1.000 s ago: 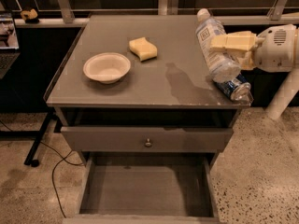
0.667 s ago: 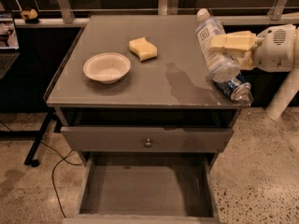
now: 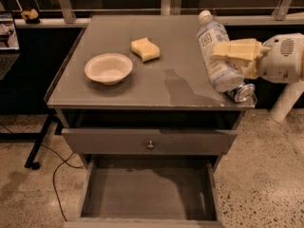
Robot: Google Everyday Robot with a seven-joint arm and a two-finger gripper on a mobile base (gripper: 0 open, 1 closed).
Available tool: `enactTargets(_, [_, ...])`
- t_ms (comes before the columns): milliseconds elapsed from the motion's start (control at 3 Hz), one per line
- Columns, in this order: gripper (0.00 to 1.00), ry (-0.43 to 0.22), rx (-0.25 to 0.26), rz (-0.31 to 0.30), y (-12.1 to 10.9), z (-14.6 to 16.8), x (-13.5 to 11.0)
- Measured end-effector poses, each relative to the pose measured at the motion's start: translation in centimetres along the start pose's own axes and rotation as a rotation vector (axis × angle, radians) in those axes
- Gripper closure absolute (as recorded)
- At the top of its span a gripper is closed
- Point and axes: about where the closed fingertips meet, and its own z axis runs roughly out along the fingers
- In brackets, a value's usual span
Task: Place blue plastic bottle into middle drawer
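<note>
Grey cabinet top (image 3: pixel 180 80) w/ white bowl (image 3: pixel 109 68) & yellow sponge (image 3: pixel 145 49); blue can (image 3: pixel 241 92) lies at R edge. Gripper (image 3: pixel 228 58) at R side, clenched on blue plastic bottle (image 3: pixel 211 38), which is tilted w/ cap uppermost, just above the can. Middle drawer (image 3: pixel 147 194) stands open below, well apart from bottle.

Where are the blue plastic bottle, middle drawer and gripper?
blue plastic bottle (image 3: pixel 209 38): camera view, on its label.
middle drawer (image 3: pixel 147 191): camera view, on its bare floor.
gripper (image 3: pixel 223 51): camera view, near its fingertips, shut on the bottle above the table's right edge.
</note>
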Motion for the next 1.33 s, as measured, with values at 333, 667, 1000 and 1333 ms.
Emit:
enactTargets(333, [1.0, -0.033, 0.013, 0.004, -0.2, -0.7, 2.7])
enactTargets(667, [1.0, -0.075, 0.044, 0.019, -0.9, -1.1, 4.9])
enactTargets(1000, [1.0, -0.136, 0.092, -0.006, -1.8, -1.3, 6.5])
enactTargets(1333, [1.0, -0.234, 0.132, -0.017, -4.7, -1.2, 8.3])
